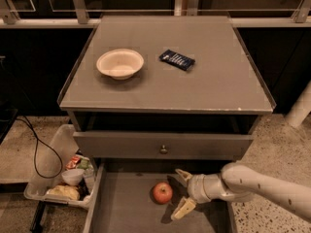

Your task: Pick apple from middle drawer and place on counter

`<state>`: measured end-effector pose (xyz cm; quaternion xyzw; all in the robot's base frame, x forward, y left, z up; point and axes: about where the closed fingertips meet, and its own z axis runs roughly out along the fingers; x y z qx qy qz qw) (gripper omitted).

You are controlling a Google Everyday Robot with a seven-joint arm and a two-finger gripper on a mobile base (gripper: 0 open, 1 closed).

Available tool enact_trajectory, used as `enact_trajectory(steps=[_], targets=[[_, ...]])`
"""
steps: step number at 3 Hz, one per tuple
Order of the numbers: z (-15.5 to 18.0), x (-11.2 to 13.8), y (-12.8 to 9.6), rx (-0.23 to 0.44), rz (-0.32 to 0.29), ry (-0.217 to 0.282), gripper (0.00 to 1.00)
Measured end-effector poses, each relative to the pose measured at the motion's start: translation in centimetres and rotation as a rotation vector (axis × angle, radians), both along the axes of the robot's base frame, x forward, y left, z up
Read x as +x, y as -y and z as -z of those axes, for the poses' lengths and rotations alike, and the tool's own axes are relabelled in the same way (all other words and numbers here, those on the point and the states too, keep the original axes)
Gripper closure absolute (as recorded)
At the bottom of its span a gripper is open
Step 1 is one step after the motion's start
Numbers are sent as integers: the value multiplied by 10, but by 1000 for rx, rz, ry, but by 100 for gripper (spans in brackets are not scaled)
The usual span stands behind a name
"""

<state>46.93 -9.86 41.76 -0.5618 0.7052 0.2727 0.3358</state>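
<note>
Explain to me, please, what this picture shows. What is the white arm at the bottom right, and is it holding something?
This is one picture, taken from above and in front of a grey cabinet; where the camera is mounted is not known. The white arm belongs to a mobile robot. At its end is the gripper, a hand with two fingers. It is inside the open drawer, low in the picture, with the fingers spread open. It holds nothing yet. The apple lies on the drawer floor, just left of the gripper. On the counter are a bowl and a dark blue packet. A bin of rubbish sits on the floor at the left.
</note>
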Motion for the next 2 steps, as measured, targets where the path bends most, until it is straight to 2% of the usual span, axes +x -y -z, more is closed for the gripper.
enact_trajectory(steps=[1,2], targets=[[39,16,-28,56,-10,13,0],[40,15,-28,57,-10,12,0]])
